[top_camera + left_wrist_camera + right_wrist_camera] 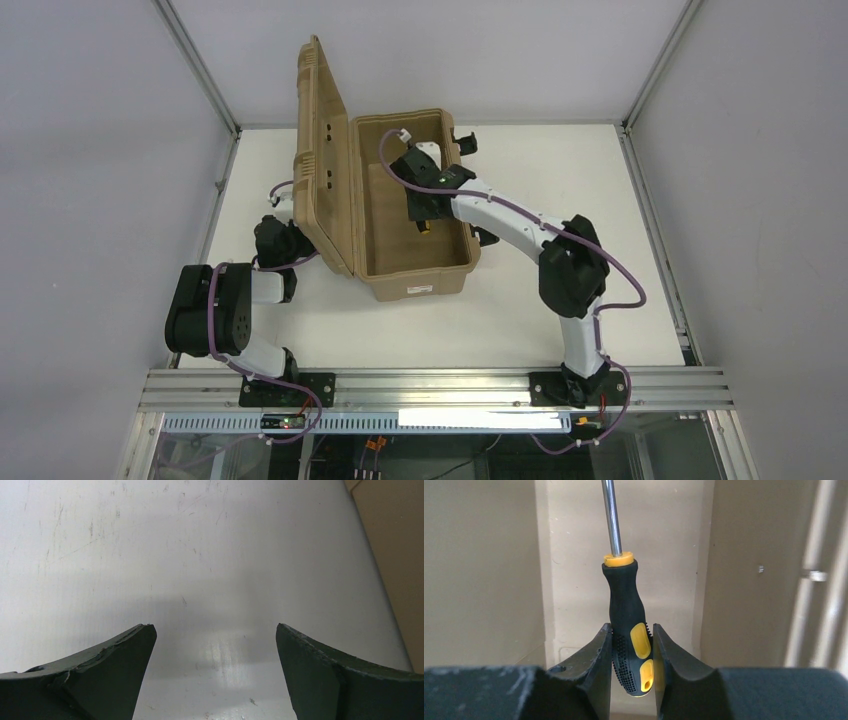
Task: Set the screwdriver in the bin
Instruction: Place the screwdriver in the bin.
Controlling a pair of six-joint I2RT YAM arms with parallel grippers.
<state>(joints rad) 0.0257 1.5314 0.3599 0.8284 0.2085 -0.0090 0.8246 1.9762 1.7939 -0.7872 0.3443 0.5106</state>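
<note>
The tan bin (415, 275) stands open on the table, its lid (322, 160) raised on the left. My right gripper (423, 212) is inside the bin opening and is shut on the screwdriver (625, 610), holding the black-and-yellow handle between its fingers (596, 655), with the silver shaft pointing away toward the bin's inner wall (484, 570). A bit of yellow handle (426, 227) shows in the top view. My left gripper (215, 630) is open and empty over the white table, beside the bin's outer wall (395, 540). In the top view it (275, 238) sits behind the lid.
The bin's black latches (464, 142) stick out on its right side. A white label (420, 289) is on the bin's near end. Bare white table (600, 200) lies right of the bin, with grey walls and a metal frame around the table.
</note>
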